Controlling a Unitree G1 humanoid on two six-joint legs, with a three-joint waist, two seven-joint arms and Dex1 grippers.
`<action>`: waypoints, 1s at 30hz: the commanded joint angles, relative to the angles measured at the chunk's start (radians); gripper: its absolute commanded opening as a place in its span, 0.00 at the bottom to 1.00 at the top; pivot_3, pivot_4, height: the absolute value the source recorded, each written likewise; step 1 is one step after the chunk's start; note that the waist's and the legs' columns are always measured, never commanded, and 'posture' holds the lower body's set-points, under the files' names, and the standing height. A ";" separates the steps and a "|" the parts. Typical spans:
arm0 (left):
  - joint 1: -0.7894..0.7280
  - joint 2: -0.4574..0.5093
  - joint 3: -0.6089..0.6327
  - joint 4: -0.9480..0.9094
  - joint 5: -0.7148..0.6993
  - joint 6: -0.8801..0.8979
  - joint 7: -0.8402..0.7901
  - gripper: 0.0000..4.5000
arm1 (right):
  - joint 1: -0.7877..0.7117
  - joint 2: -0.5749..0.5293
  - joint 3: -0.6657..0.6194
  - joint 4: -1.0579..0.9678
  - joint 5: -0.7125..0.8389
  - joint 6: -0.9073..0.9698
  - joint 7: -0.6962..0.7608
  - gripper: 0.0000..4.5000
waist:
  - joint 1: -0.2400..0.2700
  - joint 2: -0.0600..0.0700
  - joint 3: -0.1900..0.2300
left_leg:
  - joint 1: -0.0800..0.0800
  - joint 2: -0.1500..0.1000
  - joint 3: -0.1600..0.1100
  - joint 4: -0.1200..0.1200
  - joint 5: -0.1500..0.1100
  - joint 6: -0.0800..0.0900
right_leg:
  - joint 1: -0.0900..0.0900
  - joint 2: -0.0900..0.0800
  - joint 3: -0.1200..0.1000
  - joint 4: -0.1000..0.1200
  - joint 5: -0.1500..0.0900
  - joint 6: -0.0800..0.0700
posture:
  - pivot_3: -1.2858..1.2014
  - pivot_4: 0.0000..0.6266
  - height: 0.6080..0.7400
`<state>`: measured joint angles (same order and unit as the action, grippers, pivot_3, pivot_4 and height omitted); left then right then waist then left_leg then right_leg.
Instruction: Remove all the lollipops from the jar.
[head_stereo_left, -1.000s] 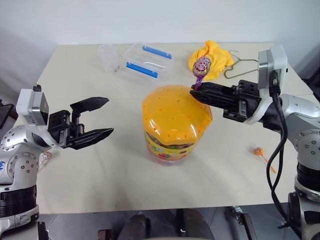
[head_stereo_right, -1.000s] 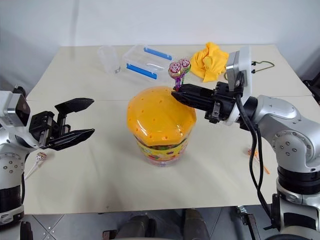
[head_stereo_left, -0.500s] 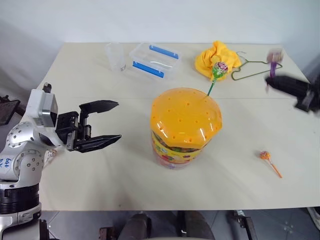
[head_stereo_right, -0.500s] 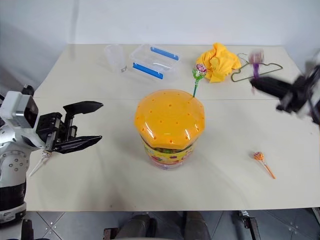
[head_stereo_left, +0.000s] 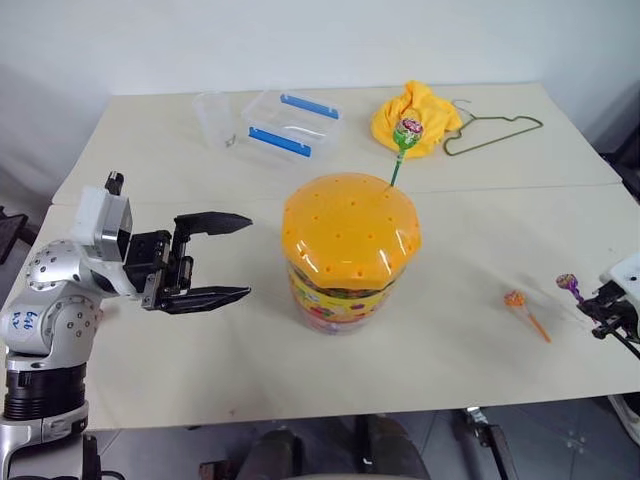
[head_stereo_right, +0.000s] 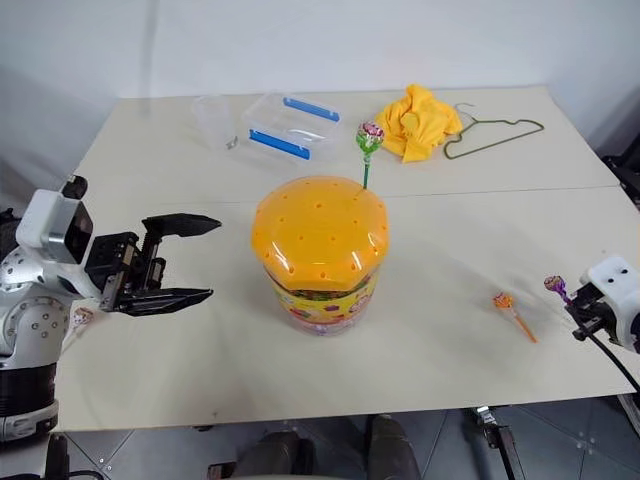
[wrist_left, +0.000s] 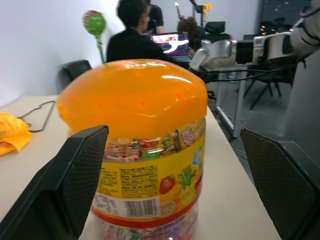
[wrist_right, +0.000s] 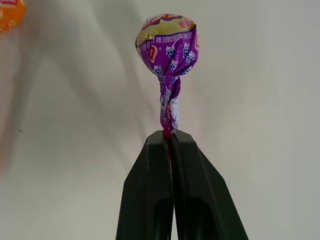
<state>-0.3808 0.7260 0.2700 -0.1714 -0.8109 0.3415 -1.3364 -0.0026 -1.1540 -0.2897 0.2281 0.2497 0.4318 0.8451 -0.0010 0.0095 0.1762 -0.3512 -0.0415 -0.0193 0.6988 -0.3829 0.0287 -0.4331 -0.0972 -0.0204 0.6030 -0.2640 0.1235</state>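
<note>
Right claw (wrist_right: 170, 137): fingers pressed together on the stick of a purple-wrapped lollipop (wrist_right: 167, 47), candy head standing clear of the fingertips. It sits low at the near right edge of the surface (head_stereo_left: 200, 370).

Orange lollipop (head_stereo_left: 516, 299): lying flat on the surface just beside the right claw, toward the jar, stick pointing to the near right.

Left claw (head_stereo_left: 215, 258): released, fingers spread wide, pointing level at the jar from the left side, apart from it, holding nothing.

Jar (head_stereo_left: 350, 255): upright at the middle of the surface, orange domed lid seated on top, printed label round the clear wall, wrapped candies visible inside. A green-wrapped lollipop (head_stereo_left: 406, 132) stands upright with its stick in the far right part of the lid.

Another lollipop (head_stereo_right: 80, 317): lying on the surface at the near left, partly hidden by the left arm.

Far side, left to right: clear cup (head_stereo_left: 215, 115), clear box with blue clips (head_stereo_left: 290, 124), crumpled yellow cloth (head_stereo_left: 425, 112), wire hanger (head_stereo_left: 495, 130), all resting on the surface well apart from the jar.
</note>
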 joint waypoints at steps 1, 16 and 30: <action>0.010 0.020 0.014 -0.015 0.012 -0.021 -0.011 1.00 | 0.010 0.004 -0.042 0.000 -0.007 -0.023 0.017 0.23 | 0.000 0.000 0.000 | 0.000 0.000 0.000 0.000 0.000 0.000 | 0.000 0.000 0.000 0.000 0.000 0.000 | 0.52 0.24 1.00; 0.041 0.019 0.199 0.021 -0.195 0.149 0.128 1.00 | -0.241 0.165 -0.192 -0.295 0.502 -0.070 0.278 0.89 | -0.005 0.001 0.002 | 0.001 0.001 -0.001 0.001 0.000 -0.001 | 0.001 0.000 0.001 0.003 0.000 0.000 | 0.52 0.24 1.00; 0.100 0.026 0.245 0.017 -0.254 0.242 0.140 1.00 | -0.632 0.354 0.060 -0.488 0.706 0.279 0.044 0.89 | 0.016 0.001 0.002 | -0.004 -0.001 -0.010 0.001 -0.001 -0.001 | 0.001 -0.002 -0.004 -0.001 -0.001 -0.001 | 0.52 0.24 1.00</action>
<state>-0.2887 0.7446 0.4935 -0.1162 -1.0586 0.5963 -1.1912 -0.6080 -0.8034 -0.2241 -0.2387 0.9335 0.7008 0.9126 0.0147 0.0106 0.1780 -0.3551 -0.0424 -0.0289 0.6993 -0.3836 0.0275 -0.4320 -0.0993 -0.0246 0.6023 -0.2646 0.1224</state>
